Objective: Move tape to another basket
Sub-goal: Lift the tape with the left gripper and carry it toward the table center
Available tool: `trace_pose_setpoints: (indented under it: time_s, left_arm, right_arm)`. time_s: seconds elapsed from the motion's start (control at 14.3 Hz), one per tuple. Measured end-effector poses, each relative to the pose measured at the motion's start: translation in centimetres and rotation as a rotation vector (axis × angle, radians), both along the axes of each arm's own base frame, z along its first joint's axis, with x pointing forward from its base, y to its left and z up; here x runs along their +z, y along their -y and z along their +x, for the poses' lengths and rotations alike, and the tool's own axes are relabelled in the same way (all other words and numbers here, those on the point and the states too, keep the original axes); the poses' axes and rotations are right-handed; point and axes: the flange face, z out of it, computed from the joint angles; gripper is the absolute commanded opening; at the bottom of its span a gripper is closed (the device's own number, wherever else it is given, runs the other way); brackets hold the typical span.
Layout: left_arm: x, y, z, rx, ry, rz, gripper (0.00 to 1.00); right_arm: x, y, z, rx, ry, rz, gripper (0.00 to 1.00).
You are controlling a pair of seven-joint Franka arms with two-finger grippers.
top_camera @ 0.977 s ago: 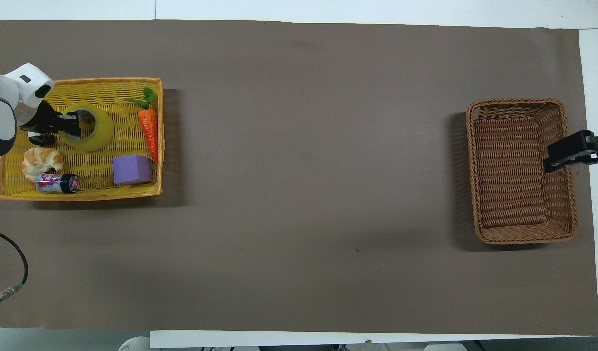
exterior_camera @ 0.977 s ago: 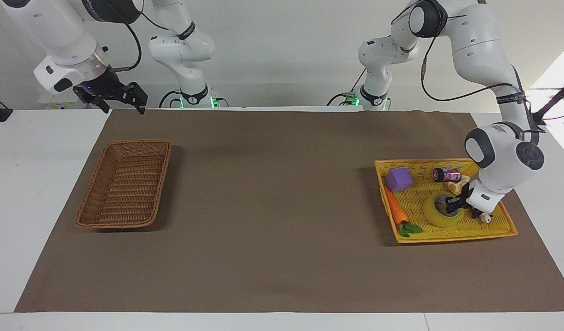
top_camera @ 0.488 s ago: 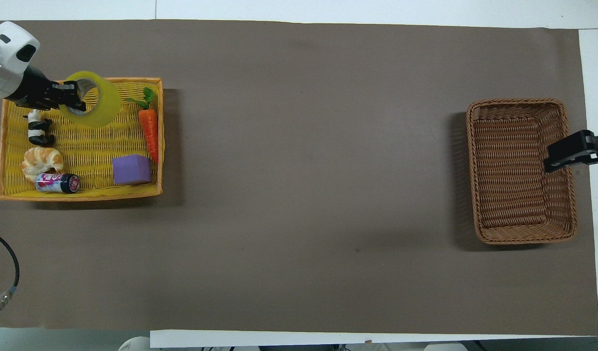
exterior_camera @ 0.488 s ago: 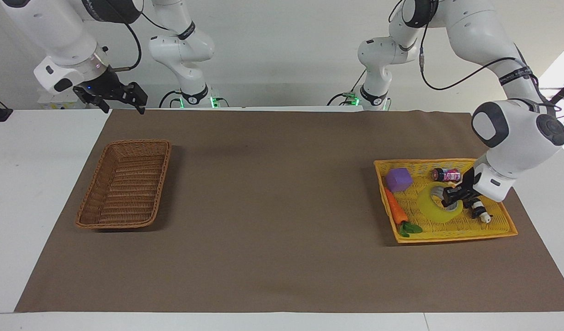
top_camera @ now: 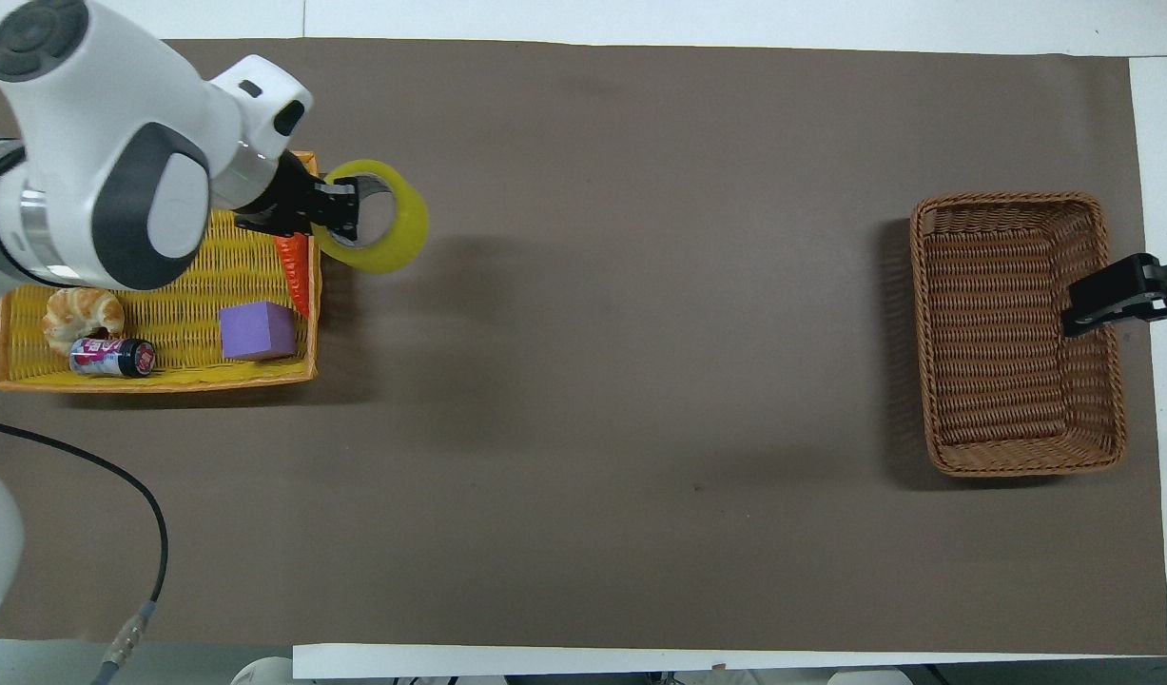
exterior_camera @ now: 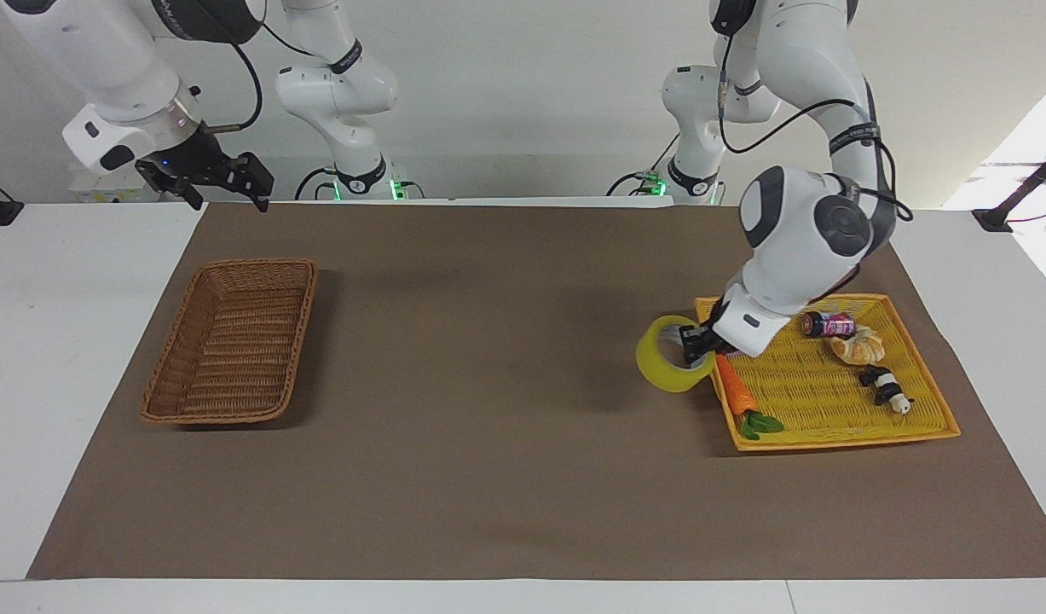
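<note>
Left end effector [exterior_camera: 698, 344] in the facing view grips the tape [exterior_camera: 669, 365] by its wall, holding it in the air over the brown mat just beside the yellow tray [exterior_camera: 838, 399] — the ring tilted. Right end effector [exterior_camera: 224, 181] waits over the mat's edge near the basket [exterior_camera: 233, 341]; it is open.

From overhead, the left end effector [top_camera: 340, 211] clamps the tape [top_camera: 388, 233] past the tray's rim [top_camera: 155, 376] — carrot [top_camera: 293, 266], purple block [top_camera: 256, 330], croissant [top_camera: 81, 312] and can [top_camera: 112, 357] lie in the tray. Toward the right arm's end of the surface, the basket [top_camera: 1016, 333] sits under the right end effector [top_camera: 1106, 300].
</note>
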Motion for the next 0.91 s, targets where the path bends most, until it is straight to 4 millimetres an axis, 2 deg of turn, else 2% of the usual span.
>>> trace_pose_setpoints:
  time_s: [0.14, 0.42, 0.7, 0.91]
  left_arm:
    - [-0.2, 0.8, -0.5, -0.003, -0.005, 0.003, 0.00]
    - [-0.3, -0.4, -0.3, 0.017, -0.009, 0.010, 0.00]
    - [-0.4, -0.5, -0.5, 0.017, -0.011, 0.010, 0.00]
    - [-0.4, -0.2, -0.6, 0.011, -0.014, 0.010, 0.00]
  right_arm:
    - [0.0, 0.0, 0.0, 0.000, 0.000, 0.000, 1.00]
    - [0.0, 0.0, 0.0, 0.000, 0.000, 0.000, 1.00]
    - [0.0, -0.1, 0.0, 0.011, 0.000, 0.006, 1.00]
    - [-0.1, -2.3, 1.0, 0.054, 0.075, 0.179, 1.00]
